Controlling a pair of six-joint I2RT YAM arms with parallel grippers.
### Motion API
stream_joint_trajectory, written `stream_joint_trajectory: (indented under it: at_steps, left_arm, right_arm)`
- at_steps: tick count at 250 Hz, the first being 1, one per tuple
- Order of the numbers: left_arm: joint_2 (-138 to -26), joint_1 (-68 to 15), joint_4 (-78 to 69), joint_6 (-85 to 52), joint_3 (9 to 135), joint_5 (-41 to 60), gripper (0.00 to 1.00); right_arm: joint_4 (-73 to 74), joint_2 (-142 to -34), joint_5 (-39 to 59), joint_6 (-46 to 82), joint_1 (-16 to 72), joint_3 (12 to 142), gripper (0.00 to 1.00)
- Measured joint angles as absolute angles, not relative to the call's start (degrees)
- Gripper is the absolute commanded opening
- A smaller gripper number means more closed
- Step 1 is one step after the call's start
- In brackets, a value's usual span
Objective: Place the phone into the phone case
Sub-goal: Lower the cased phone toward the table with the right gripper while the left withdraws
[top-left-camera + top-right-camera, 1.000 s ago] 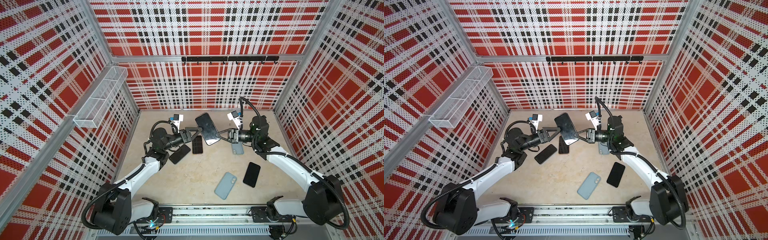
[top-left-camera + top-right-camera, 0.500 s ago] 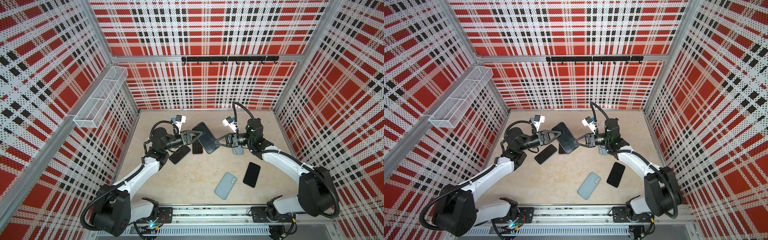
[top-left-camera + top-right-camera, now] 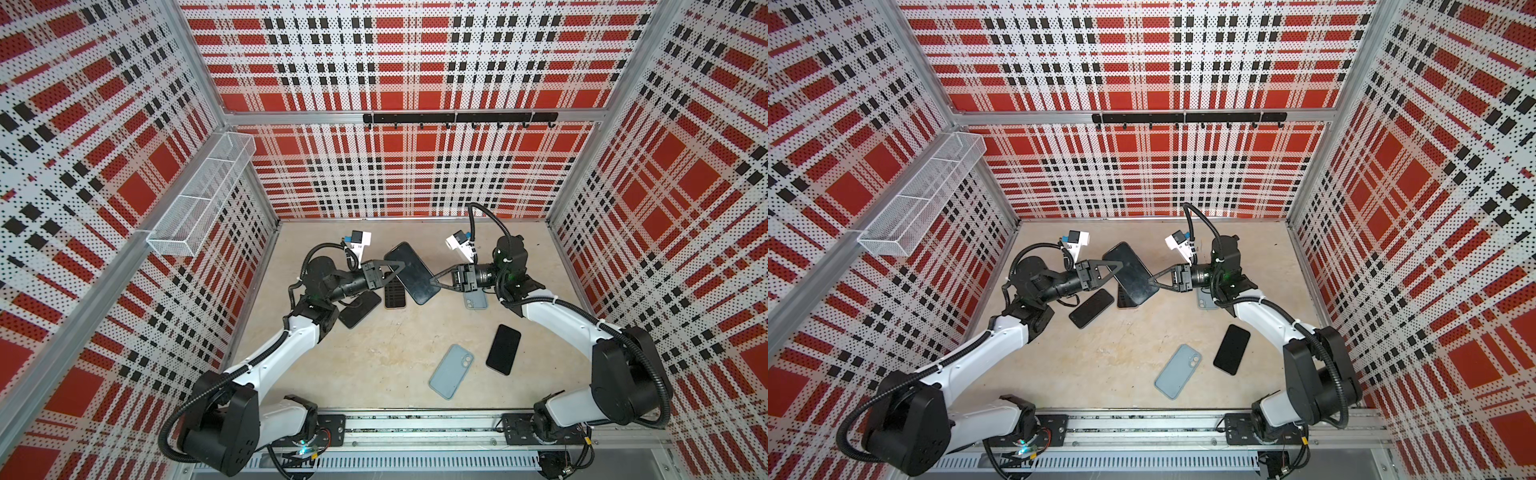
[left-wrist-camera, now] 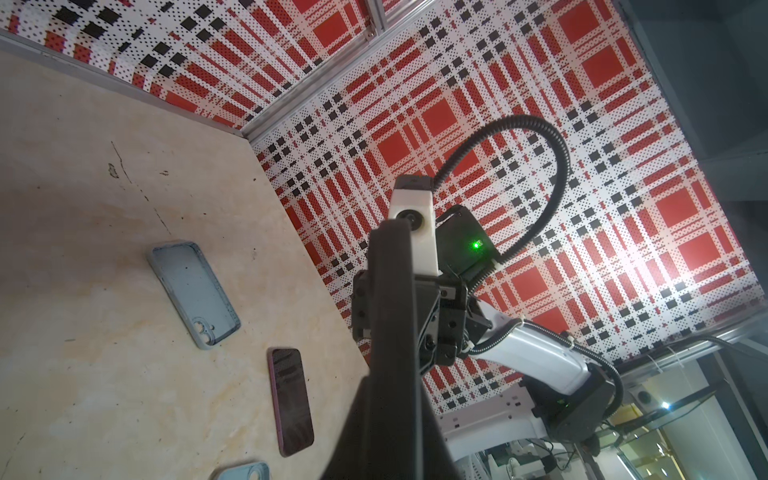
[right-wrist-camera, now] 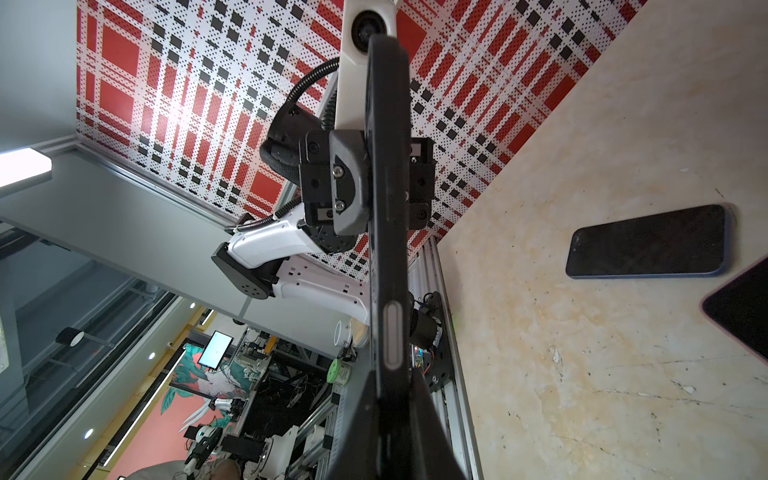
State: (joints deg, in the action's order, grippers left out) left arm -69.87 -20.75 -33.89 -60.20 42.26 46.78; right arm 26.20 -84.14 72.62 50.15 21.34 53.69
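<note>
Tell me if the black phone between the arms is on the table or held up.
Held up: left claw and right claw pinch opposite edges of the black phone, above the table.

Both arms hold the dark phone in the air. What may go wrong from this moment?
1. The left gripper and right gripper pinch the dark phone only at opposite edges, above the table; if one pulls or twists, it may slip and fall.
2. A second phone lies below it, so a drop or a low move might hit that one.
</note>
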Motion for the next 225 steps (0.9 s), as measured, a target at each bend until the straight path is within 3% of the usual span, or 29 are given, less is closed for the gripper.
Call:
stream_joint_trajectory:
  at_steps: [14,33,65,120,185,225]
  left_arm:
    - [-69.2,-21.1,-34.2,-60.4,42.1,45.1,0.00]
    - [-68.2,-21.3,-34.5,-60.7,41.2,42.7,0.00]
    - [-68.0,-21.5,-35.9,-62.7,40.2,37.3,0.00]
    - [-69.2,-23.4,-41.0,-65.5,40.9,28.4,0.00]
    - [-72.9,-26.2,-45.1,-66.8,42.8,23.0,0.00]
    - [-73.9,-27.7,-45.8,-66.9,42.8,20.8,0.00]
  right_arm:
    - [28.4,-84.3,71.2,52.4,21.0,53.7,0.21]
    - [31.6,-84.4,68.5,54.9,19.8,53.7,0.36]
    - [36.2,-84.0,62.7,58.3,18.8,52.8,0.50]
    - [40.4,-80.1,53.1,61.3,20.4,46.1,0.61]
    - [48.0,-80.7,45.8,65.7,25.8,43.2,0.57]
    - [57.1,-84.8,42.7,69.6,28.2,43.2,0.37]
